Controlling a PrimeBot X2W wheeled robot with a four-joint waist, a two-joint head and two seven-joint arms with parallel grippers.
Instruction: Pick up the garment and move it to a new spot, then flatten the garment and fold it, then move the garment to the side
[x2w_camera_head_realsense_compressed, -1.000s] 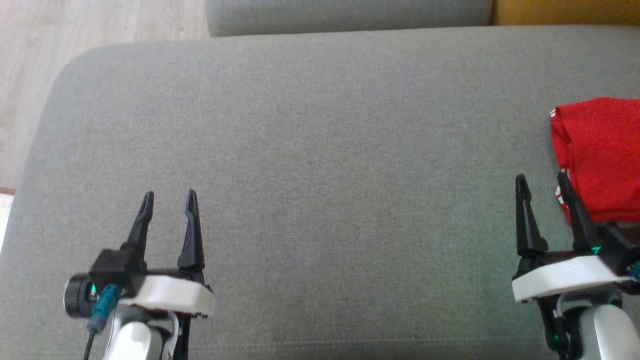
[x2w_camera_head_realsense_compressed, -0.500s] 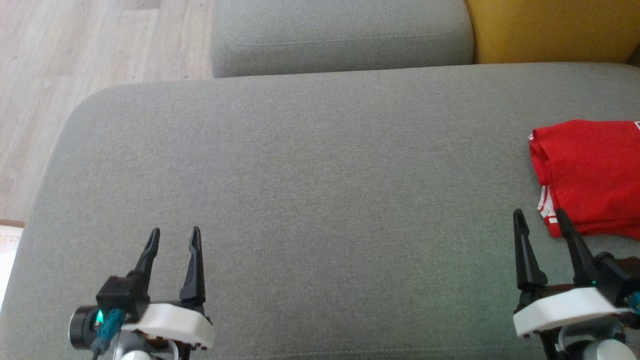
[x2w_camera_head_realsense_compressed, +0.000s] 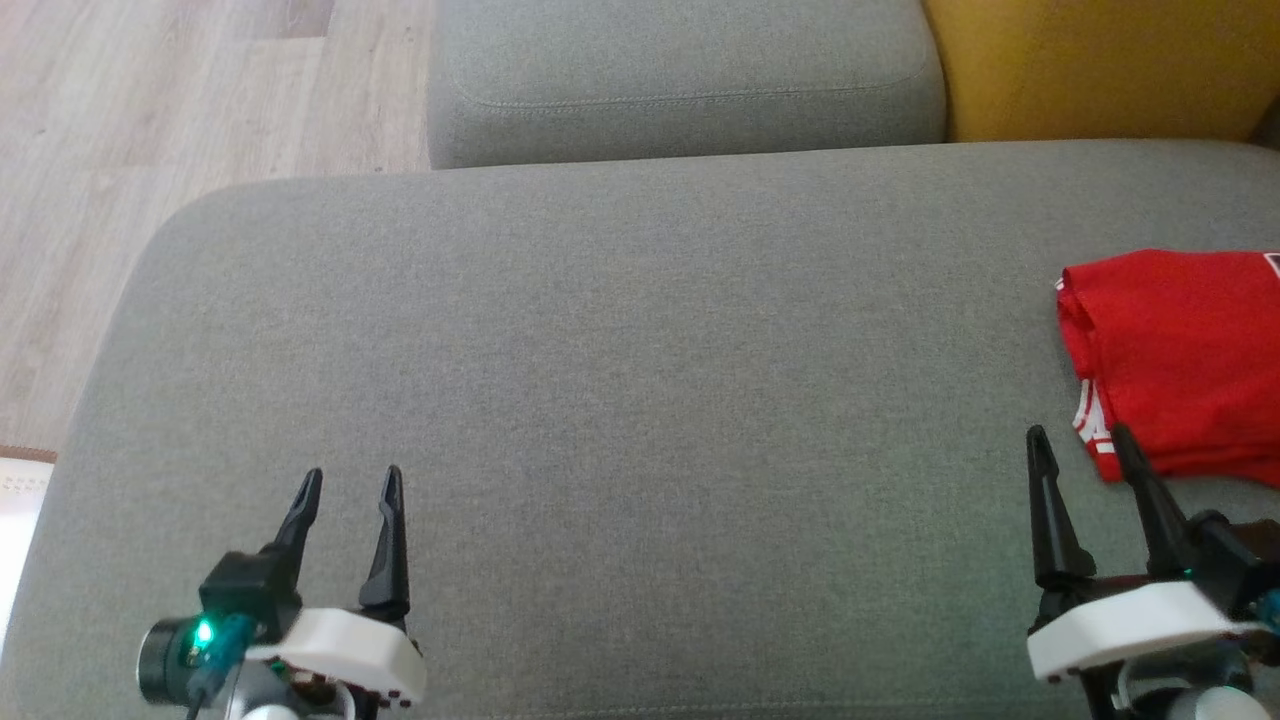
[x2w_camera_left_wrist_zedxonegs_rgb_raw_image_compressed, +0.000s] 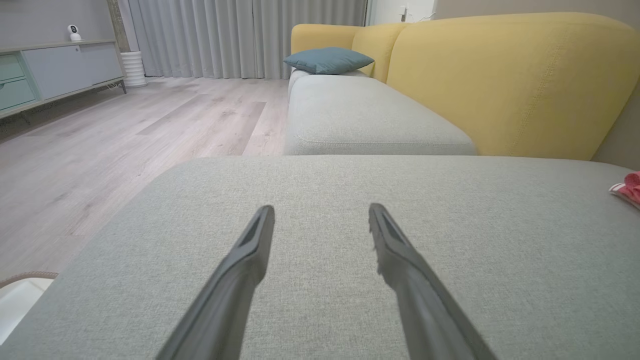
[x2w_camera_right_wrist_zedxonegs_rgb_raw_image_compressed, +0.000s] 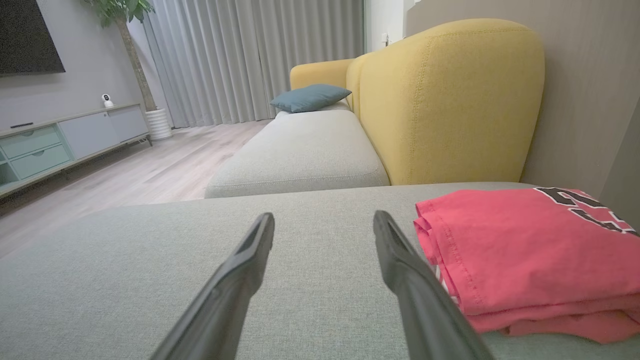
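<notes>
- My left gripper (x2w_camera_head_realsense_compressed: 353, 472) — fingers spread wide, nothing held, over the grey cushion (x2w_camera_head_realsense_compressed: 640, 380).
- My right gripper (x2w_camera_head_realsense_compressed: 1078, 432) — likewise wide apart and empty.
- Red garment (x2w_camera_head_realsense_compressed: 1185, 350) — folded, lying at the cushion's right side, just beside my right gripper.

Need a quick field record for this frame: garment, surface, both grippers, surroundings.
garment: red garment, folded into a flat stack, dark print on top
surface: grey cushion, garment lies at its right side
left gripper: open, empty, over bare cushion at lower left
right gripper: open, empty, beside the garment's near left corner
surroundings: yellow sofa back, teal pillow, wood floor
stage: garment looks folded and set aside
</notes>
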